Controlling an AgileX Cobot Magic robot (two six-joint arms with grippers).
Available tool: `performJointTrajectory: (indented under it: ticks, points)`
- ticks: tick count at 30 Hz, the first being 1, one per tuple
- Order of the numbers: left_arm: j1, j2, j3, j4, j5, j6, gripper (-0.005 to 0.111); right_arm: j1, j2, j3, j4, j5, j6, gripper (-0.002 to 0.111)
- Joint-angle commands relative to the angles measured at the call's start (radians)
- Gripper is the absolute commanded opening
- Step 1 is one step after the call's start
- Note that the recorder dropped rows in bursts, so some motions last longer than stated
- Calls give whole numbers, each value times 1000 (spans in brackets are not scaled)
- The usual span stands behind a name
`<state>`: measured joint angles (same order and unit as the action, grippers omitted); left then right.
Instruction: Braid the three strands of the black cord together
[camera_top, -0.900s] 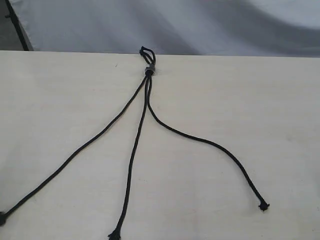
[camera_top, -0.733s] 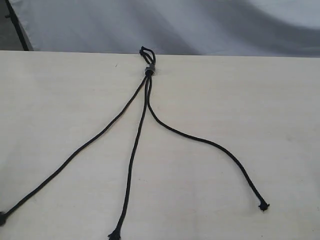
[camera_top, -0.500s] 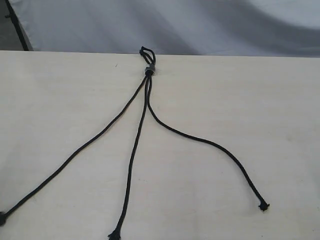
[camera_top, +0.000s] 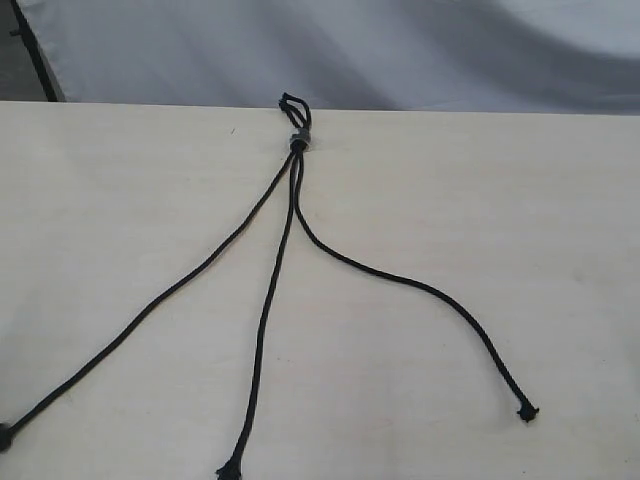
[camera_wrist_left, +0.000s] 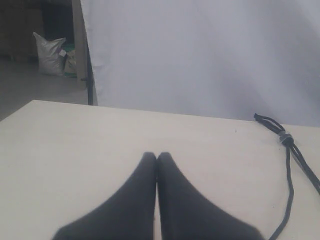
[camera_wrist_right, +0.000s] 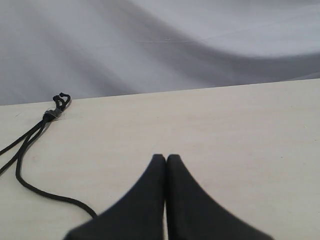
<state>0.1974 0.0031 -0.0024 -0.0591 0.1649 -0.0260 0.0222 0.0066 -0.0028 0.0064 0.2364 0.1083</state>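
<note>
The black cord lies flat on the pale table, its small loop and grey band (camera_top: 298, 139) at the far edge. From the band three strands fan out unbraided: the left strand (camera_top: 150, 309), the middle strand (camera_top: 265, 318) and the right strand (camera_top: 420, 288) with a frayed tip. Neither gripper shows in the exterior view. In the left wrist view my left gripper (camera_wrist_left: 157, 156) is shut and empty, with the grey band (camera_wrist_left: 285, 139) off to its side. In the right wrist view my right gripper (camera_wrist_right: 166, 158) is shut and empty, apart from the grey band (camera_wrist_right: 51, 114).
A grey cloth backdrop (camera_top: 330, 50) hangs behind the table's far edge (camera_top: 450, 110). A dark pole (camera_wrist_left: 89, 75) and a white sack (camera_wrist_left: 48, 52) stand beyond the table corner in the left wrist view.
</note>
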Motion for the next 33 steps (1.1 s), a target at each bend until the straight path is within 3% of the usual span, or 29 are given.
performJointTrajectory:
  ticks: [1, 9, 11, 17, 20, 22, 23, 24, 29, 33]
  points:
    - [2, -3, 2, 4, -3, -3, 1, 4, -7, 3, -6, -11, 1, 0]
    - [2, -3, 2, 4, -44, -4, 1, 4, -7, 3, 39, -113, 48, 0]
    - [2, -3, 2, -7, -135, -17, 1, 4, -7, 3, 103, -190, 92, 0]
    - [2, -3, 2, -29, -479, -255, 1, 4, -7, 3, 244, -439, 219, 0]
    - [2, -3, 2, -6, -750, -302, 1, 4, -7, 3, 220, -577, 303, 0]
    - [2, -3, 2, 4, -812, -302, 1, 8, -7, -14, 105, -567, 316, 0]
    - [2, -3, -4, 4, -805, -302, 1, 14, -7, -43, 25, -554, 346, 0]
    - [2, -3, -69, 7, -705, -302, 0, 35, -7, -109, -128, -528, 458, 0]
    - [2, 77, -269, 64, -329, -296, 0, 118, 163, -287, -506, -421, 734, 0]
    - [2, 343, -440, 89, -129, -285, 0, 283, 548, -438, -784, -357, 934, 0]
